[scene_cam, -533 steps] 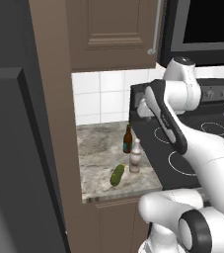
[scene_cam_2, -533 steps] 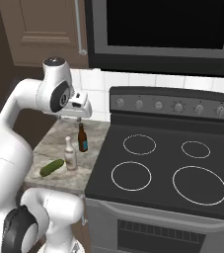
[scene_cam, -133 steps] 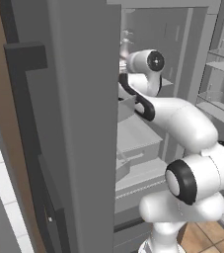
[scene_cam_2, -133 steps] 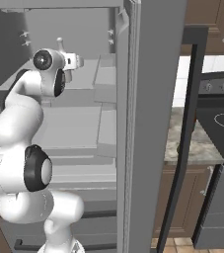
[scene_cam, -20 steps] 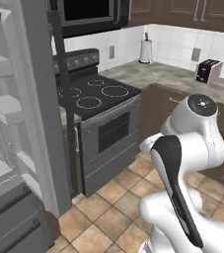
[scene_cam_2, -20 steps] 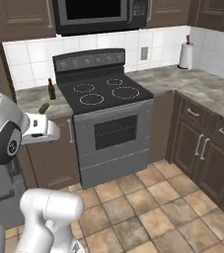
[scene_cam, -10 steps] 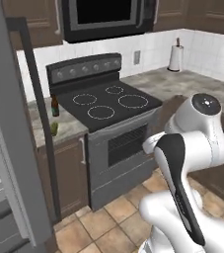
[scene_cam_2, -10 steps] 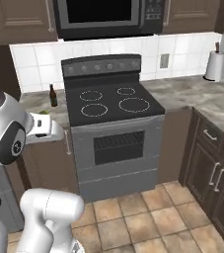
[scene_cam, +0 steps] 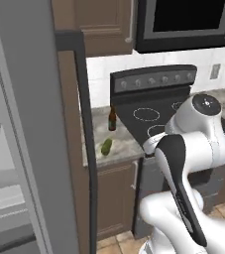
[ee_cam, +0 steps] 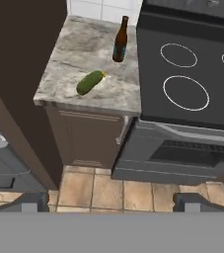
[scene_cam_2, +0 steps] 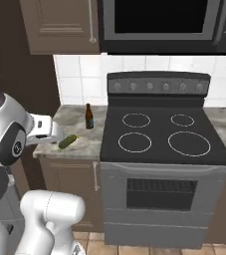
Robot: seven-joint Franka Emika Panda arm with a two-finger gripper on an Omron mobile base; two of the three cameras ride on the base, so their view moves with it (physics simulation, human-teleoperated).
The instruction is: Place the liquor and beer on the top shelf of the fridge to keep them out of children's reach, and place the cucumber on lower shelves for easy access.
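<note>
**Two items sitting on the counter**

Beer (ee_cam: 120, 39) stands upright at the far side of the marble counter (ee_cam: 69, 54), left of the stove (ee_cam: 192, 74). Cucumber (ee_cam: 90, 82) lies nearer, just apart from it. Gripper (ee_cam: 111, 201) hangs above the floor, fingers spread wide, holding nothing.

A black electric stove (scene_cam_2: 164, 134) with four ring burners stands between two grey marbled counters (ee_cam: 79, 59). Above it hangs a dark microwave (scene_cam_2: 164, 25), and beside that a brown wall cabinet (scene_cam_2: 59, 25). The wall behind is covered with white tiles (scene_cam_2: 79, 79). The base cabinet (ee_cam: 89, 141) below is dark brown, and the floor (ee_cam: 103, 190) seems to be tan stone tiles.
</note>
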